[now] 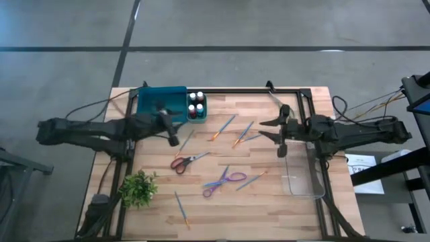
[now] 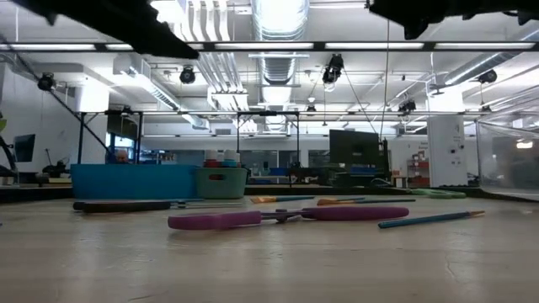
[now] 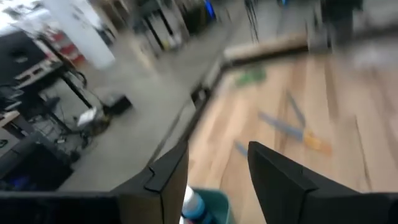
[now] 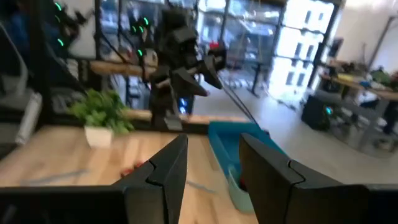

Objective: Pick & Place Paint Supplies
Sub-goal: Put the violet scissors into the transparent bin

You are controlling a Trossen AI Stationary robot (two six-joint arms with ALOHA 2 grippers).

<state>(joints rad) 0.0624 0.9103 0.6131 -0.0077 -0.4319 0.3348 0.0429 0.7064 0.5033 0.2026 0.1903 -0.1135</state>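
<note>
Several thin paintbrushes lie flat on the wooden table: three [image 1: 224,126] [image 1: 243,133] near the middle far side, one [image 1: 183,142] by the red scissors, one [image 1: 252,179] right of the purple scissors, and one [image 1: 181,208] near the front edge. My left gripper [image 1: 169,129] hovers open above the table, just in front of the teal bin [image 1: 161,101]. In its wrist view [image 3: 217,180] nothing sits between the fingers. My right gripper [image 1: 272,129] hovers open at the right, facing the brushes, and is also empty [image 4: 211,174].
Red scissors [image 1: 188,161] and purple scissors [image 1: 225,180] lie among the brushes. A small holder with paint bottles [image 1: 196,106] stands beside the teal bin. A potted plant [image 1: 139,188] stands at the near left. A clear container [image 1: 302,171] sits at the right edge.
</note>
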